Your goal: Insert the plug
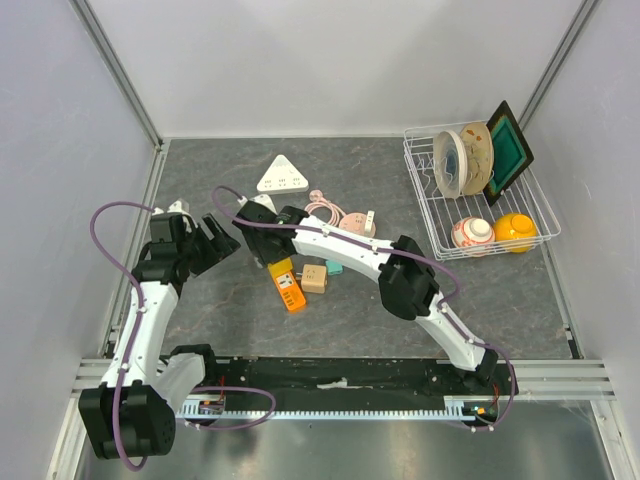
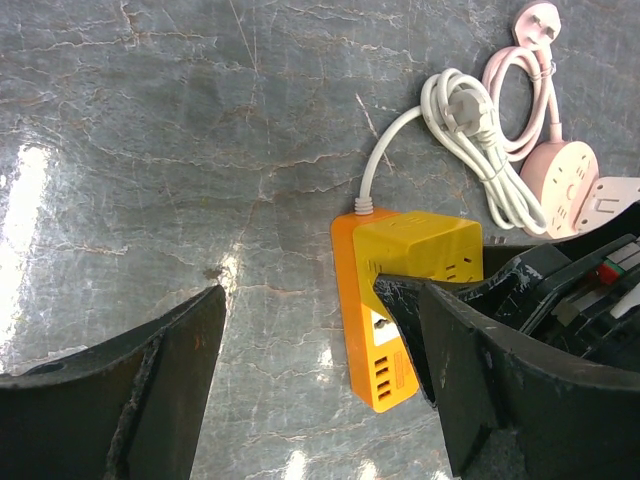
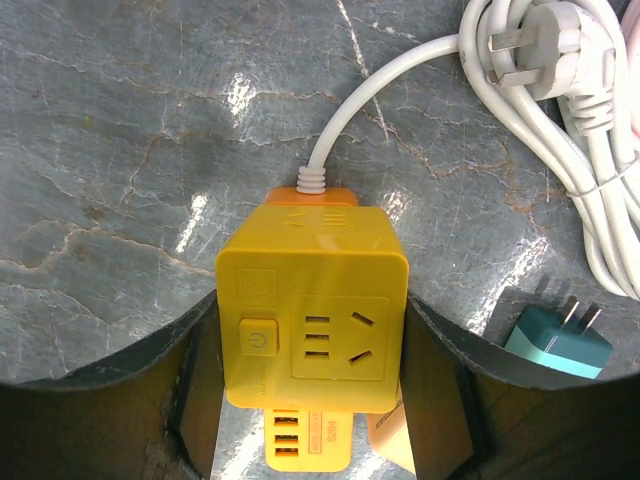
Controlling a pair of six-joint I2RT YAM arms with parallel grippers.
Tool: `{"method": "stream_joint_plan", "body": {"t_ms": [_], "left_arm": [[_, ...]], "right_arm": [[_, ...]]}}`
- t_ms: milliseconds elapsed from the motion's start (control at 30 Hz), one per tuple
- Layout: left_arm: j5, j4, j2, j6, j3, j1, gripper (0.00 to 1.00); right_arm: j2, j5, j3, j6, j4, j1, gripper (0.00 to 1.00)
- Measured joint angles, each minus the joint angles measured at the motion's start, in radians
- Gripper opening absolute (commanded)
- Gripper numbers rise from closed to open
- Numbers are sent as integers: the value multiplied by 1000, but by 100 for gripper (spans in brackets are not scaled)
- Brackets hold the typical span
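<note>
A yellow cube plug adapter (image 3: 312, 310) sits on the cord end of an orange power strip (image 3: 300, 445) that lies on the grey table. My right gripper (image 3: 312, 375) is shut on the cube, one finger on each side. In the top view the cube (image 1: 279, 266) is left of the table's middle, over the strip (image 1: 292, 292). My left gripper (image 2: 310, 330) is wide open and empty, just left of the strip (image 2: 365, 340), its right finger (image 2: 470, 360) clear of the cube (image 2: 420, 245). I cannot tell how deep the cube's pins sit.
The strip's coiled white cord and plug (image 3: 560, 90) lie behind it. A teal plug (image 3: 558, 340), a beige cube (image 1: 314, 279), a pink extension socket (image 1: 350, 218) and a white triangular socket (image 1: 282, 176) lie nearby. A wire dish rack (image 1: 425, 190) stands at the back right.
</note>
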Motion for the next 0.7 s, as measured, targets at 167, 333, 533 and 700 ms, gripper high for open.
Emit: {"method": "stream_joint_plan", "body": {"t_ms": [167, 333, 533, 700], "left_arm": [[0, 0, 0, 0, -3, 0, 84], [0, 0, 0, 0, -5, 0, 84], [2, 0, 0, 0, -5, 0, 85], [13, -3, -12, -1, -5, 2, 86]], "right_arm": [[-8, 7, -20, 1, 22, 0, 17], [-38, 5, -69, 0, 67, 0, 57], [-55, -10, -100, -4, 107, -1, 90], [-62, -21, -126, -13, 132, 0, 98]]}}
